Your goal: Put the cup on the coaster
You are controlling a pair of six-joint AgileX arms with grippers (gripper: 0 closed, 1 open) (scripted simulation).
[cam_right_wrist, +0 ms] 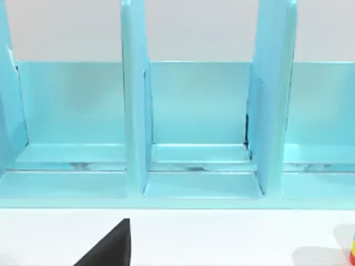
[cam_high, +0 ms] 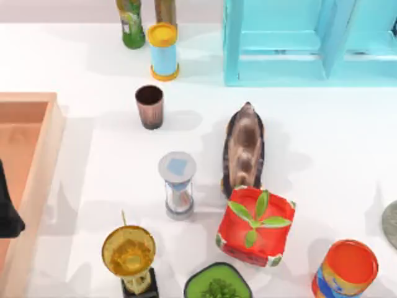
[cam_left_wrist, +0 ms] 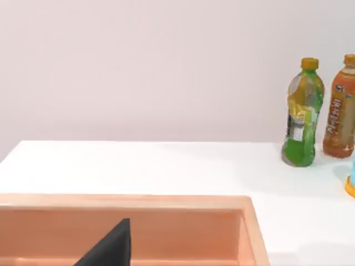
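Note:
The cup [cam_high: 149,105], a small coppery-brown ribbed tumbler with a dark inside, stands upright on the white table, left of centre and towards the back. At the table's right edge, part of the grey round coaster [cam_high: 391,223] shows, far from the cup. My left gripper [cam_high: 7,211] is a dark shape at the left edge over the wooden tray [cam_high: 37,180], well away from the cup. A dark part of it [cam_left_wrist: 111,249] hangs above the tray's inside [cam_left_wrist: 183,233]. A dark part of my right gripper [cam_right_wrist: 111,246] faces the cyan rack [cam_right_wrist: 194,122].
Between cup and coaster stand an hourglass [cam_high: 178,185], a dark brown figure [cam_high: 244,146] and a red box with a plant [cam_high: 255,226]. In front are a gold trophy [cam_high: 129,251], a green dish [cam_high: 218,282] and an orange can [cam_high: 345,270]. Bottles [cam_high: 130,22], a blue can [cam_high: 163,51] and the cyan rack [cam_high: 310,40] line the back.

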